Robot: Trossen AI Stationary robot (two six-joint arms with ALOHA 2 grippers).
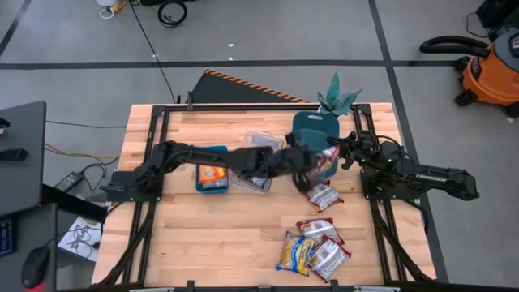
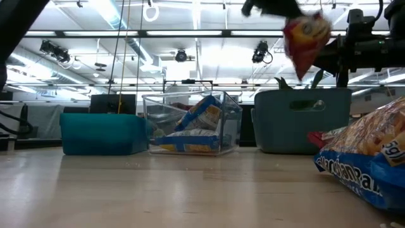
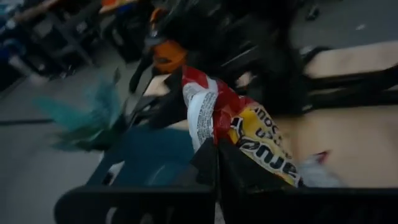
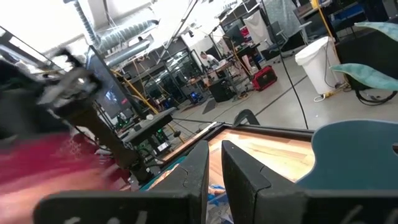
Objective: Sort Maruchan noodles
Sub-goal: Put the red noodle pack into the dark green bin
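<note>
Left gripper point(image 3: 217, 163), fingers pinched on a crinkly red-and-yellow plastic noodle packet point(image 3: 239, 127), holds it above the dark teal plastic bin point(image 1: 315, 130) at the table's far side. Release should follow only once the packet hangs squarely over the bin's mouth. The right gripper point(image 4: 214, 165) waits beside the bin, fingers nearly together and empty.

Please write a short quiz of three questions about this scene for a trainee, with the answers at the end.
1. True or false: the left gripper holds a red and yellow packet in the air.
2. What lies in the flat teal bin? A) nothing B) an orange packet C) a plant
3. The right gripper waits beside one container, and the held packet hangs over it. Which container?
Key: 1 true. 2 B. 3 the dark bin.
</note>
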